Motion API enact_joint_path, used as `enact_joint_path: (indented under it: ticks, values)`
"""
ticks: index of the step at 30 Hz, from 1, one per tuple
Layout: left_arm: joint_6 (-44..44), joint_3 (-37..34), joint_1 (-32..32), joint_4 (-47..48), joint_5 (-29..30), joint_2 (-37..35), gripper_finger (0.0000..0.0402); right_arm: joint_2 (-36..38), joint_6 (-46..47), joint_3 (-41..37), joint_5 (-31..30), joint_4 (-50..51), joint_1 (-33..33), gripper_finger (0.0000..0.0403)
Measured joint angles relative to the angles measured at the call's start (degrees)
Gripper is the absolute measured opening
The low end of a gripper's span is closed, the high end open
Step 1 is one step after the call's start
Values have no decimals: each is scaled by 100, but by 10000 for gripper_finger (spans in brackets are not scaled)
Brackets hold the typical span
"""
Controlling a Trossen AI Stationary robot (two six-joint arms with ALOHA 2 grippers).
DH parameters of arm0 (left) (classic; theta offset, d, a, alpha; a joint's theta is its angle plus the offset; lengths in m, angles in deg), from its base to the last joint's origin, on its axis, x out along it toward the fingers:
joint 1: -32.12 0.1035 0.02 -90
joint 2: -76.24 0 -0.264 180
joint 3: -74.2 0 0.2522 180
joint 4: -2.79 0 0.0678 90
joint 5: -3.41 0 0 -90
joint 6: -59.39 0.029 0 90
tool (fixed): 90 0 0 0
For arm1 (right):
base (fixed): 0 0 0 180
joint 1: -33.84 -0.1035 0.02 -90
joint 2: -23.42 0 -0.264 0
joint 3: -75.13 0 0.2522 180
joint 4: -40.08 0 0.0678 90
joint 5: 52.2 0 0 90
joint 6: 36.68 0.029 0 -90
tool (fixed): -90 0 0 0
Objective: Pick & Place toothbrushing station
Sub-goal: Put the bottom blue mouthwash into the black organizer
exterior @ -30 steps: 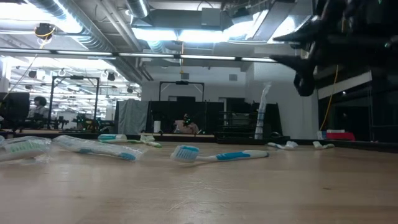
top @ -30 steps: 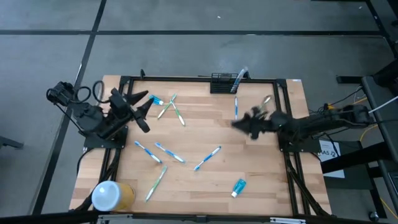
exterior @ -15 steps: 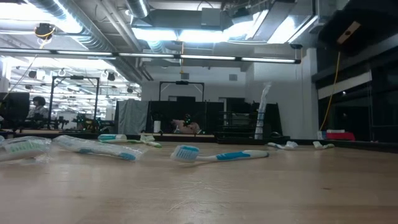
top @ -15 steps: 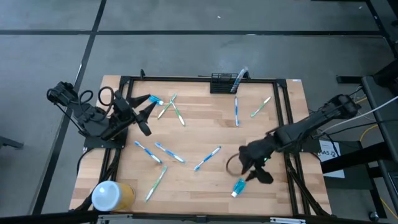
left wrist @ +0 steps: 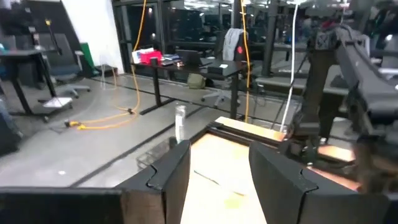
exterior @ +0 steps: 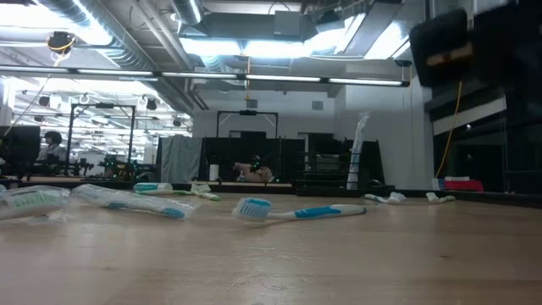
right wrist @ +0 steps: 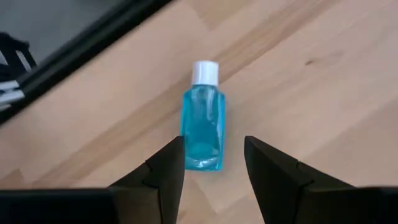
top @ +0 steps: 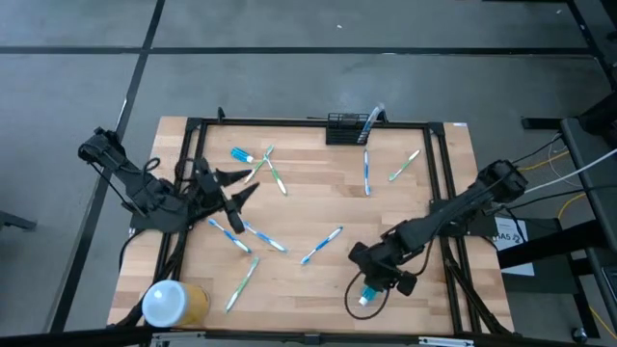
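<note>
The black slotted rack (top: 347, 127) stands at the table's far edge with one toothbrush (top: 372, 121) upright in it. Several toothbrushes lie flat on the wooden table (top: 424, 207). A small blue bottle with a white cap (right wrist: 203, 118) lies on its side near the table's near edge (top: 368, 292). My right gripper (right wrist: 211, 149) is open and hovers just above the bottle, its fingers on either side of the bottle's bottom end. My left gripper (top: 247, 183) is open and empty over the table's left part, among the toothbrushes.
A yellow cylinder with a white top (top: 174, 303) stands at the near left corner. A black frame (top: 289, 122) runs around the table top. Toothbrushes (top: 321, 245) lie between the two grippers, and two more (top: 403, 166) lie at the far right.
My right gripper has swung from the table's right middle toward the near edge and come down over the blue bottle. My left gripper has reached toward the table's middle and a little toward the near edge. The things on the table have not moved.
</note>
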Motion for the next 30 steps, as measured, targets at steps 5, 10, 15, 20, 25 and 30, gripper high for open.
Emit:
enact_joint_path:
  ticks: [5,10,15,20,25,30]
  values:
    - [-296,0,-284,-645,703,567,160,-177,-146,0,67,-125,-361,169]
    - [-43,0,-463,-1493,1438,1185,160,-176,272,299,-390,-654,-770,169]
    - [211,0,-535,-2371,1607,1565,160,-407,637,704,-968,-1081,-977,169]
    - [1016,0,-799,-3165,1619,1660,160,-1099,790,1022,-1118,-999,-971,169]
    - [1841,93,-1280,-3813,1761,1638,160,-1757,1087,1457,-1142,-655,-973,169]
    - [2170,234,-1599,-3907,1757,1636,159,-1905,1238,1468,-1174,-443,-973,169]
